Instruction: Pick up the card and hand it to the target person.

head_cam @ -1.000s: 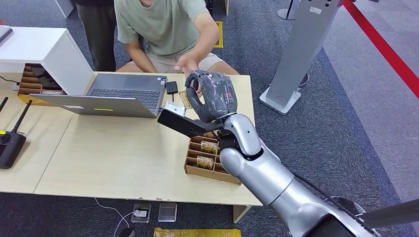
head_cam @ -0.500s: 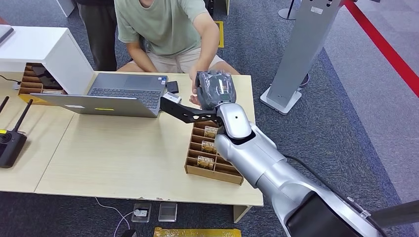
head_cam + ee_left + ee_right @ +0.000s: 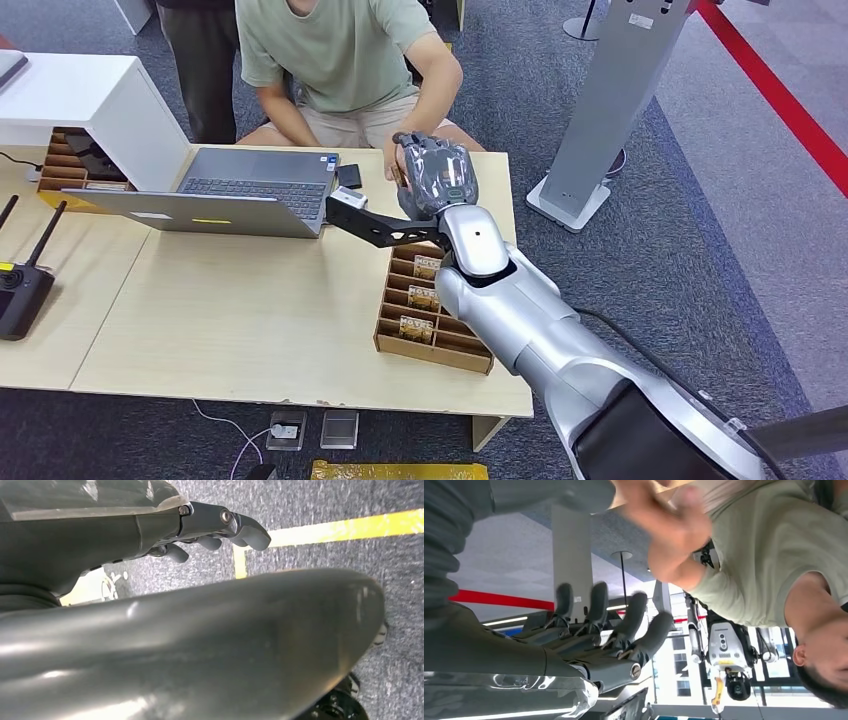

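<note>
The pale wooden surface [image 3: 230,320] carries an open laptop [image 3: 235,190], a compartmented cardboard tray [image 3: 425,320], and a black antenna device [image 3: 20,290].

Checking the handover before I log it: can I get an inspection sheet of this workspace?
Surface: light wooden table, bare at the near side.
Job's things: no card seen in either hand; spare cards stand in the brown compartment tray; the person in a green shirt has a hand at the robot's fingers.
Clutter: open grey laptop, black router with antennas, small black device, white box.
Hands: right hand stretched toward the person, fingers apart and holding nothing; left hand hangs over the floor, holding nothing.
Cables: white cable under the table.
Surroundings: grey carpet, red barrier belt, grey metal stand.
</note>
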`<state>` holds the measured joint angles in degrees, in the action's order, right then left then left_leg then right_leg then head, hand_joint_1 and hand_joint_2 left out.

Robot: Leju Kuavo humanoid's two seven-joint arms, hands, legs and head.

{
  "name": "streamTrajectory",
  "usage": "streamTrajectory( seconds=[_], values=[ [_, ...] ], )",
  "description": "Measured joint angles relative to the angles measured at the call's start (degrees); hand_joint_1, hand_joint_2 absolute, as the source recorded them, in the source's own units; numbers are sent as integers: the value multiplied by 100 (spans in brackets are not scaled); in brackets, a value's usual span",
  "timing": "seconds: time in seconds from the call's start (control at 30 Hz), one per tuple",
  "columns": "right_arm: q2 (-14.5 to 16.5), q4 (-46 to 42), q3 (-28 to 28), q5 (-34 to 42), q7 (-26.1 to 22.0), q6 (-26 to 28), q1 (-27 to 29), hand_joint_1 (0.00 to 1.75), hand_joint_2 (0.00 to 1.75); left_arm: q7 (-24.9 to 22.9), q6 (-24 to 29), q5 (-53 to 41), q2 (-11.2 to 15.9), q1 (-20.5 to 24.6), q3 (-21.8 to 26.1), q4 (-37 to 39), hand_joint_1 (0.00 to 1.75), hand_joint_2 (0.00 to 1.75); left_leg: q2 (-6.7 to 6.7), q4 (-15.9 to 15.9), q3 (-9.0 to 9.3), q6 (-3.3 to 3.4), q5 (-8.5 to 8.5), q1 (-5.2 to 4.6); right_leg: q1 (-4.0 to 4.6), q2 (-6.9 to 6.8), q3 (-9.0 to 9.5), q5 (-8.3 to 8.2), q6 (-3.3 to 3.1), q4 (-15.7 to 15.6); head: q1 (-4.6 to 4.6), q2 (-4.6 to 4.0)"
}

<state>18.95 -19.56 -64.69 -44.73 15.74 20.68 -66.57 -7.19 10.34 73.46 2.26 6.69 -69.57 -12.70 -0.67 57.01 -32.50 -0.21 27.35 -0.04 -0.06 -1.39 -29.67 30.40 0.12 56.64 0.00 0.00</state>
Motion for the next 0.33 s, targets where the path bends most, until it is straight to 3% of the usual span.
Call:
streamTrajectory(
  seconds=[0.2, 0.33],
  values=[
    [-293, -327, 114, 19, -145, 206, 16, 0, 175, 44, -17, 51, 2, 0, 38, 15, 0, 0, 8, 1, 0, 0, -1, 1, 1, -7, 2, 1, 0, -1, 0, 0],
    [-988, -1734, 295, 55, -361, 415, 439, 0, 175, 32, 88, 224, -45, -4, 205, 22, 0, 0, 14, 3, -1, 2, -1, 3, 3, -15, 4, 1, 2, -4, 0, 0]
  ],
)
